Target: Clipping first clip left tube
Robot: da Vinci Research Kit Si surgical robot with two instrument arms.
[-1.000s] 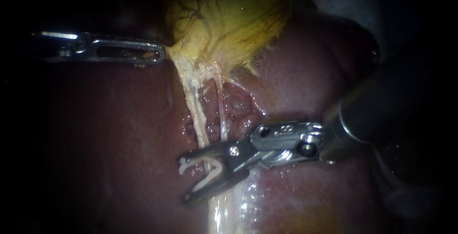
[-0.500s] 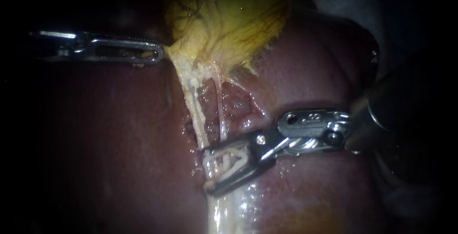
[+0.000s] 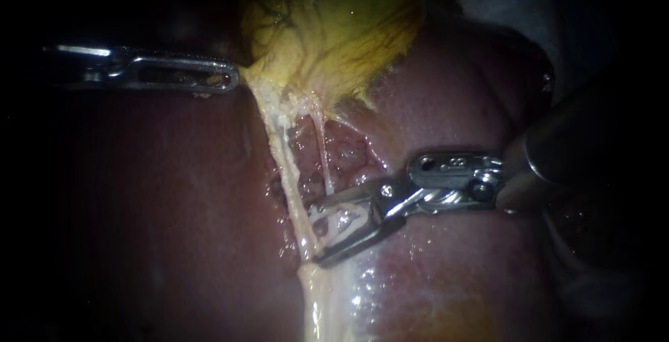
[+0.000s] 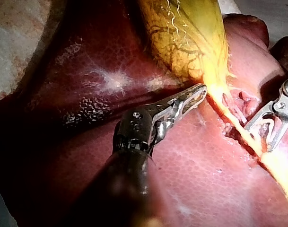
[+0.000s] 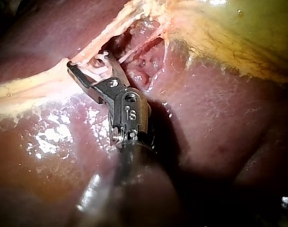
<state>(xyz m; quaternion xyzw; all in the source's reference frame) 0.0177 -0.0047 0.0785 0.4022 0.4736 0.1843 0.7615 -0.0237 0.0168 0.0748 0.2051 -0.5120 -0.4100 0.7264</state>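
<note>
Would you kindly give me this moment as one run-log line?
left instrument: shut on gallbladder | right instrument: holding clip, jaws at left tube | clip: not yet closed

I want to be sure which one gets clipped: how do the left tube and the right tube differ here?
The left tube is thicker and yellowish, while the right tube is a thin white strand. The left tube runs past the right instrument into the pale band below; the right tube drops out of sight at that instrument, which carries a white clip. Both hang from the gallbladder, gripped by the left instrument, and both cross the liver.
</note>
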